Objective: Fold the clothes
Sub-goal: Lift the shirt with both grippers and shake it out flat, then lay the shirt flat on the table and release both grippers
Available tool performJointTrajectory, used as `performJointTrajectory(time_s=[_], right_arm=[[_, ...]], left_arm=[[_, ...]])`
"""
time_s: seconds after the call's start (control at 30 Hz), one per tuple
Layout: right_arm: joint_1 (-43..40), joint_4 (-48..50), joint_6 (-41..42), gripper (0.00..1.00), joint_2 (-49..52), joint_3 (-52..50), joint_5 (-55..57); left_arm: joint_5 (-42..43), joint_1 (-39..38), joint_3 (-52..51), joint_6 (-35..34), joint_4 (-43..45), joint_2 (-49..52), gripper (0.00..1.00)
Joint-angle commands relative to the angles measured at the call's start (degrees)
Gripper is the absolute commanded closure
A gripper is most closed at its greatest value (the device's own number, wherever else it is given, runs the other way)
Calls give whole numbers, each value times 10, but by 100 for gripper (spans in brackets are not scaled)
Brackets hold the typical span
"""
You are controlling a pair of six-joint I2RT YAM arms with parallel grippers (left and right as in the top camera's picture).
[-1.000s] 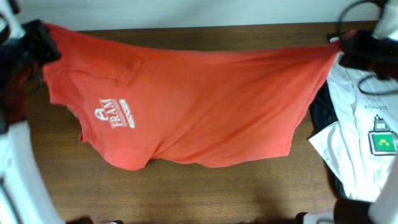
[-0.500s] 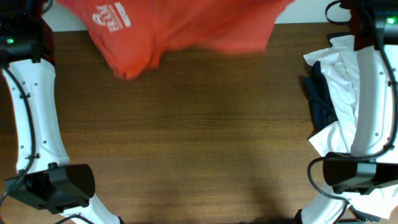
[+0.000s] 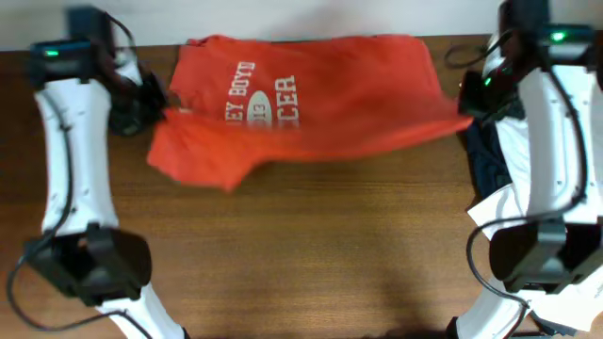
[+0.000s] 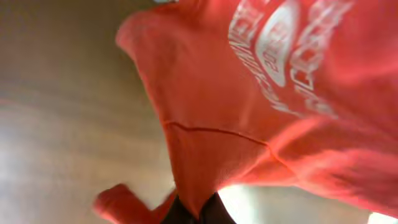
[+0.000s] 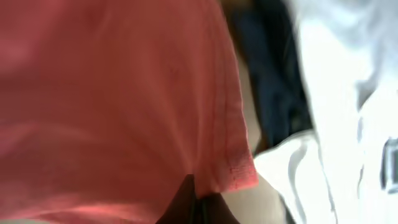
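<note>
A: What's the surface?
B: A brown wooden table (image 3: 311, 254), with a pale wall (image 3: 283, 17) past its far edge.
A: And the red tee (image 3: 320, 99)?
B: Stretched over the far half, lettering up. The left gripper (image 3: 151, 102) and right gripper (image 3: 468, 99) are each clamped on an edge of it.
A: Any room?
B: Open wood across the near half. A white shirt (image 3: 492, 209) and a navy garment (image 3: 482, 165) crowd the right edge.
</note>
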Motion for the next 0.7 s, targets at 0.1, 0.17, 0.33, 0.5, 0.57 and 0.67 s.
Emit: performJointTrajectory(time_s=[0.1,0.17,0.33,0.5,0.57,0.67], right_arm=[[-1,-5,-5,96,1,-248,14],[-2,-4,1,96,0,-323,14],[-2,18,24,96,-12,-413,14],[-2,27,56,96,-76,-460,15],[-3,39,83,96,-126,-490,16],[-5,39,106,96,-194,-511,27]], left_arm=[[-3,-6,-247,70,-24,10,100],[-29,0,-294,71,-25,9,100],[-72,21,-356,76,-24,-40,100],[-65,81,-453,63,11,-183,100],[-64,124,-490,48,20,-271,100],[-23,183,-498,40,24,-363,100]])
